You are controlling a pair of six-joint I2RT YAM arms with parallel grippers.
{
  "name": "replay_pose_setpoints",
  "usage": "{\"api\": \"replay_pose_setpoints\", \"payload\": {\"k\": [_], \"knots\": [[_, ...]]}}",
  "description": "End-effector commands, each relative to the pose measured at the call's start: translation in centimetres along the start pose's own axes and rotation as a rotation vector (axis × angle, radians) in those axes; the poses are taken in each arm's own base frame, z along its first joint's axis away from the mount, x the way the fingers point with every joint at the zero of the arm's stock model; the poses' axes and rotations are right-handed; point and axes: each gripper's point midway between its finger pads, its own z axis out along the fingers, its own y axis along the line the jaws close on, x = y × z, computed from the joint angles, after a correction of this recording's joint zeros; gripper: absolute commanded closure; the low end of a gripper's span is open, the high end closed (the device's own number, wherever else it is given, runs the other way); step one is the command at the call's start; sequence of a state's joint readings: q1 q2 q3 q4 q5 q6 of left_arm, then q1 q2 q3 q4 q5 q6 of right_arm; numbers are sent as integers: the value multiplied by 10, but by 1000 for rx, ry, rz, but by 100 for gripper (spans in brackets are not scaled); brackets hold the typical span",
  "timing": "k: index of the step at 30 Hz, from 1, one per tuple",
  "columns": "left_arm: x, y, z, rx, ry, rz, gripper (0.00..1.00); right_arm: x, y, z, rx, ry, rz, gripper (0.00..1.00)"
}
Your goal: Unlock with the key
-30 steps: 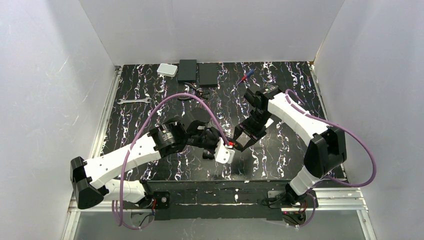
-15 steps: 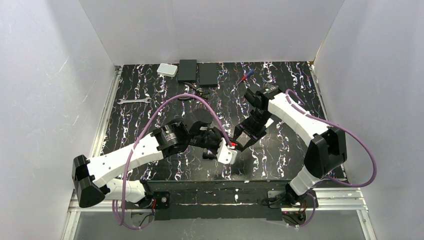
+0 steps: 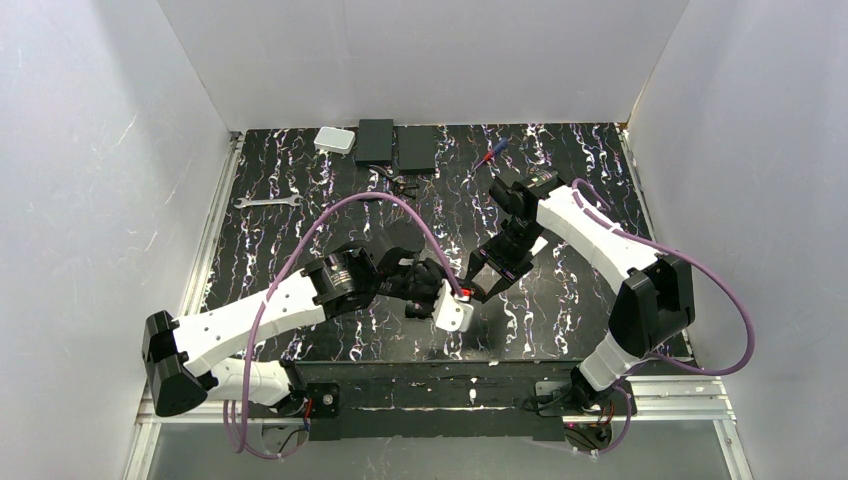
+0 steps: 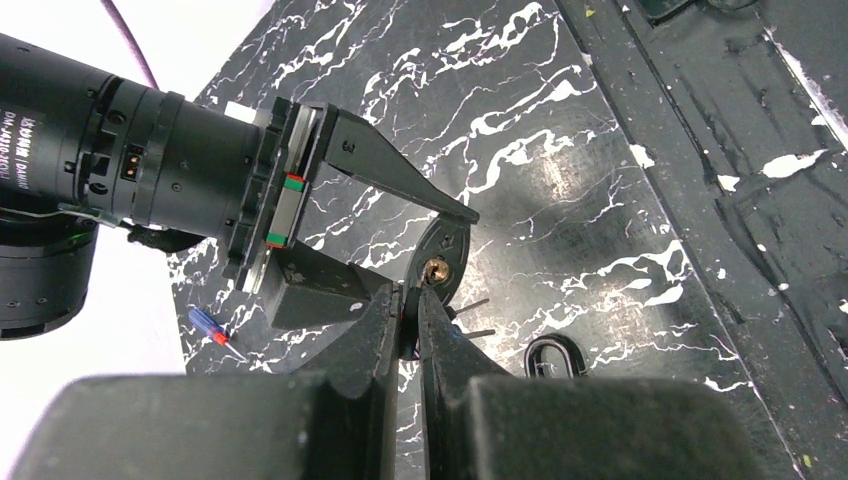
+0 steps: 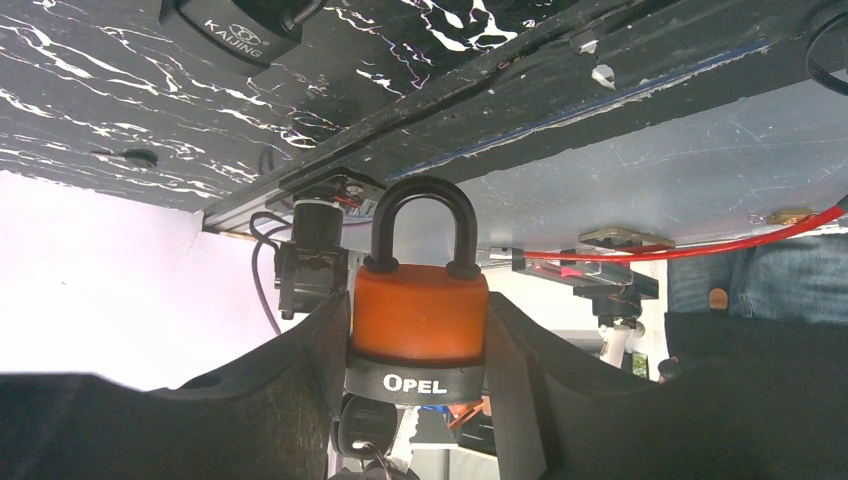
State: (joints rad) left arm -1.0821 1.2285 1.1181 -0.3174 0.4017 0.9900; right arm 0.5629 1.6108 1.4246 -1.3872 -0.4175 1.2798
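Observation:
My right gripper (image 3: 483, 277) (image 5: 415, 300) is shut on an orange padlock (image 5: 420, 308) with a black "OPEL" band and a black shackle, held above the table. Its underside with the brass keyhole (image 4: 436, 268) faces my left gripper (image 3: 458, 295) (image 4: 412, 300). The left gripper is shut on the key (image 3: 463, 291), whose black and red head (image 4: 409, 322) shows between the fingers. The tip sits right at the keyhole; I cannot tell whether it is inside. In the right wrist view a black key head (image 5: 365, 430) and a silvery blade (image 5: 404, 428) show under the padlock.
A black padlock (image 5: 235, 30) lies on the table near the front. A red-and-blue screwdriver (image 3: 493, 151) (image 4: 205, 325) lies at the back right. Two black boxes (image 3: 376, 141) and a white box (image 3: 334, 140) stand at the back. A wrench (image 3: 266, 202) lies at the left.
My left gripper has crept slightly toward the front and right with the key, staying against the padlock's underside. The right arm has barely moved.

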Motion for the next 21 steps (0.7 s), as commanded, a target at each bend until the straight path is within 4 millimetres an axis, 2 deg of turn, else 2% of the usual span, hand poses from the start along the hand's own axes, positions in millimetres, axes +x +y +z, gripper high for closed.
{"api": "replay_pose_setpoints", "payload": {"k": [1, 21], "knots": [[-7, 5, -1, -34, -28, -2, 100, 10, -7, -11, -14, 17, 14, 99], [5, -5, 3, -29, 3, -10, 100, 11, -10, -9, -10, 26, 14, 99]]}}
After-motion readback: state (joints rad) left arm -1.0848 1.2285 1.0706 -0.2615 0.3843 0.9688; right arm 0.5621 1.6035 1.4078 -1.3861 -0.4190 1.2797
